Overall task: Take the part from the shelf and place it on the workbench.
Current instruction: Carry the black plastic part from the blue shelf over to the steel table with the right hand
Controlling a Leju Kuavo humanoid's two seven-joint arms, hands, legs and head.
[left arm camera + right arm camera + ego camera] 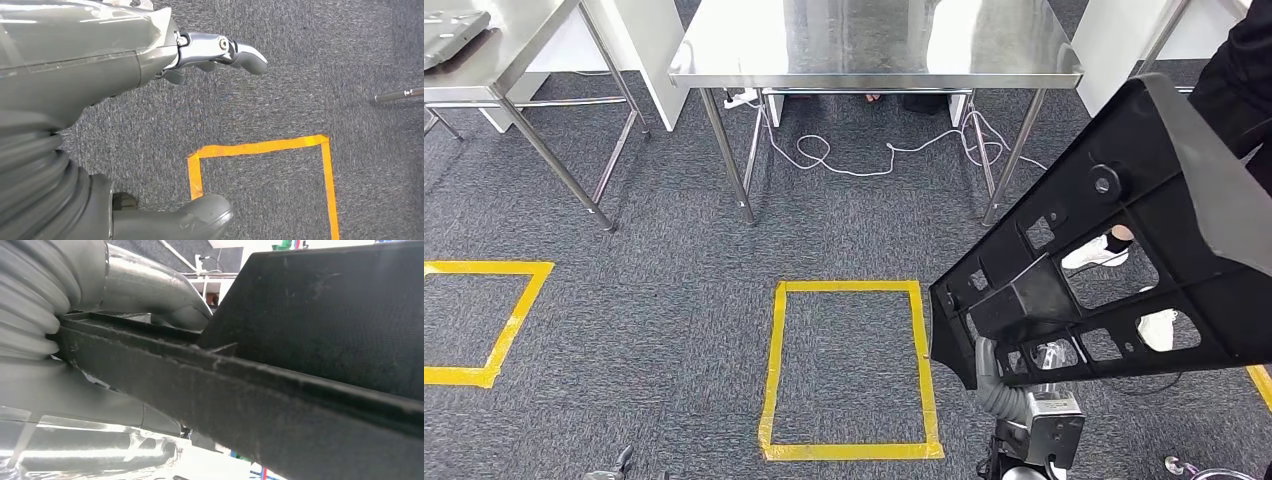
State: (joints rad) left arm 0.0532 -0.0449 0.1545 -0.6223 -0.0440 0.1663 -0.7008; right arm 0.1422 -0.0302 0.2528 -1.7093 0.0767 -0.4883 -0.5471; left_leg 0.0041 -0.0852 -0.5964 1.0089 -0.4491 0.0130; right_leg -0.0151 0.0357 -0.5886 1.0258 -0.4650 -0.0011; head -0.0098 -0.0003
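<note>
The right robot hand (1002,372) is holding the part (1114,250), a large black plastic panel with ribs and cut-out windows, by its lower near corner. In the right wrist view the grey thumb (165,292) is lying over one edge of the part (310,365), so the grip is closed on the panel; the fingers on the other face are hidden. The part is being carried clear of the floor, well to the right of the steel worktop (874,45) and nearer the robot than it. Its long axis is running up and away from the right robot hand, tilting rightward, with the far end at the frame's right edge.

The left robot hand (220,52) is hanging over the carpet with nothing in it, fingers apart, above a yellow tape corner (260,150).

The worktop is lying ahead and to the left of the held part, beyond the yellow tape rectangle (849,370) on the floor. In my judgement the carrying step is under way and placing is not yet done; the right arm is the only one engaged. The coming move appears to require bringing the panel leftward and forward over the worktop edge, keeping the long overhanging end clear of the worktop legs (729,155). A person's dark trouser leg is showing just beside the part's upper end.
</note>
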